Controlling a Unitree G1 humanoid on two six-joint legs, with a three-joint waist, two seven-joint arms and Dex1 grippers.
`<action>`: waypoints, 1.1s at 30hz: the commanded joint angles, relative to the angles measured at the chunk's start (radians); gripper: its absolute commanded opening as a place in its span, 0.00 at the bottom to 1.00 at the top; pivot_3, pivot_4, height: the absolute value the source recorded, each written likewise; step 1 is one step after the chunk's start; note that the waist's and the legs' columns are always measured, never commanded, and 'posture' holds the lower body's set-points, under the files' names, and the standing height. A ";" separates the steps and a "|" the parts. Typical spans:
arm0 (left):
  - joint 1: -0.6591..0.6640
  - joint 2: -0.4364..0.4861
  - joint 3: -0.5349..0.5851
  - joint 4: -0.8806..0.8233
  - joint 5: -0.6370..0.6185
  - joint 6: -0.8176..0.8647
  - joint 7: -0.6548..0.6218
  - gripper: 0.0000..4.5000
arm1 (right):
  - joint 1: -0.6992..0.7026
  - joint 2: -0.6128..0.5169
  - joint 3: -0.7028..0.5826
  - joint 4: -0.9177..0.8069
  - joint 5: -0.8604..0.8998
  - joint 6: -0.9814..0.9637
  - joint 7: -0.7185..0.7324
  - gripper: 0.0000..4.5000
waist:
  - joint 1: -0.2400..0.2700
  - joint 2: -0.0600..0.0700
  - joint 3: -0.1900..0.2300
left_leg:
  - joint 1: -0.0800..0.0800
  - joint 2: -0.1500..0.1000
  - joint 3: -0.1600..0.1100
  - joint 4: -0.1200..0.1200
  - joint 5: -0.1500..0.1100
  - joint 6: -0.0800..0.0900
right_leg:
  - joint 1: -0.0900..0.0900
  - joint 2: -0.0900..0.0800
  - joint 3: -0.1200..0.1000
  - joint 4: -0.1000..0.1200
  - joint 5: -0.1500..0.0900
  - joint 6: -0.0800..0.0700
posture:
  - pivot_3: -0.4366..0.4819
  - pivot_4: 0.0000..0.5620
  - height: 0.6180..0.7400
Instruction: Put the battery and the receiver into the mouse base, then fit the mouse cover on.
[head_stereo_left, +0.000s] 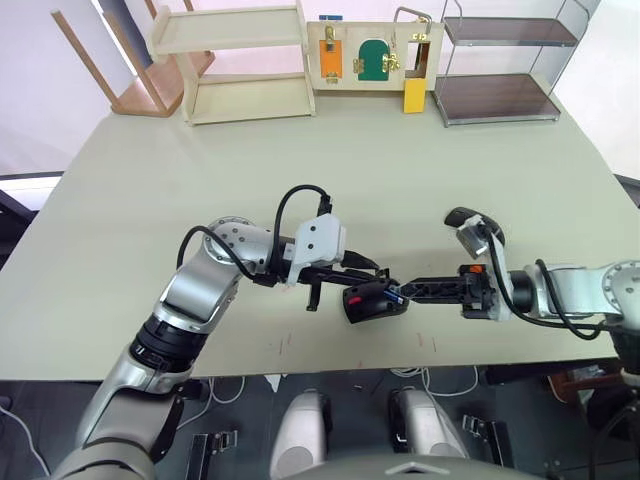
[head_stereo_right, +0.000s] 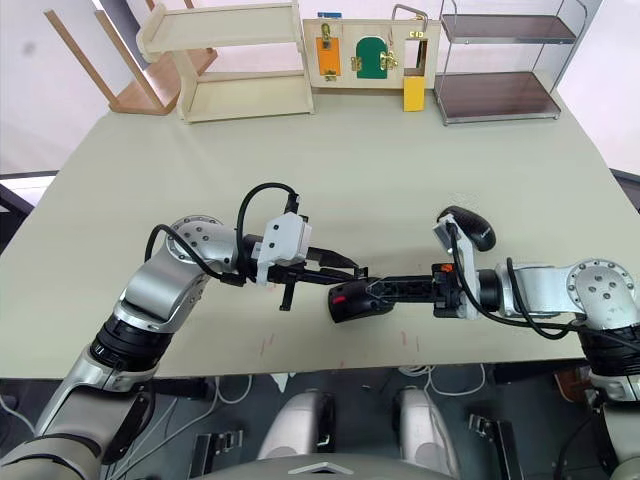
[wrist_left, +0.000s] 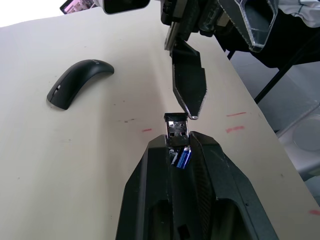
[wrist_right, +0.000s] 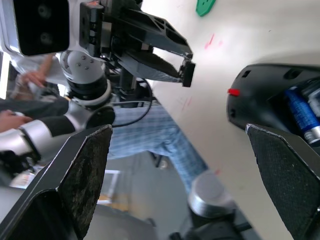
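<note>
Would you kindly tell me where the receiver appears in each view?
Left eye view: the receiver sits just below centre, at the left gripper tip, over the mouse base.
Right eye view: same spot, slightly further left.
Left wrist view: pinched between that gripper's own fingertips.
Right wrist view: at the opposite gripper's tip.
Shared landmark: the left gripper holding it.

Mouse base (head_stereo_left: 372, 303) near the table's (head_stereo_left: 150, 200) front edge (battery (wrist_right: 301, 113) inside), mouse cover (head_stereo_left: 474, 224) behind-right

in the left wrist view the battery (wrist_left: 183, 158) is mostly hidden between the left gripper's (wrist_left: 181, 141) fingers, just behind the receiver (wrist_left: 176, 126)
</note>
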 joint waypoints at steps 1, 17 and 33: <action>-0.015 -0.003 -0.002 -0.021 -0.002 -0.016 -0.012 0.02 | -0.037 0.020 0.003 0.002 0.039 -0.028 -0.039 0.88 | 0.000 0.000 0.000 | 0.000 0.000 0.000 0.000 0.000 0.000 | 0.000 0.000 0.000 0.000 0.000 0.000 | 0.48 0.27 1.00; 0.000 -0.003 -0.031 -0.042 0.004 -0.013 -0.028 0.02 | -0.070 0.072 -0.008 0.034 0.039 -0.037 -0.115 0.35 | 0.003 0.000 0.000 | -0.012 0.000 -0.002 0.003 0.000 0.000 | -0.011 0.000 -0.002 0.001 0.001 0.002 | 0.48 0.27 1.00; 0.003 -0.004 -0.023 -0.032 -0.002 -0.009 -0.004 0.02 | -0.060 0.039 0.006 0.048 0.039 -0.015 -0.132 0.35 | 0.003 0.000 0.000 | -0.012 0.000 -0.002 0.003 0.000 0.000 | -0.011 0.000 -0.002 0.001 0.001 0.002 | 0.48 0.27 1.00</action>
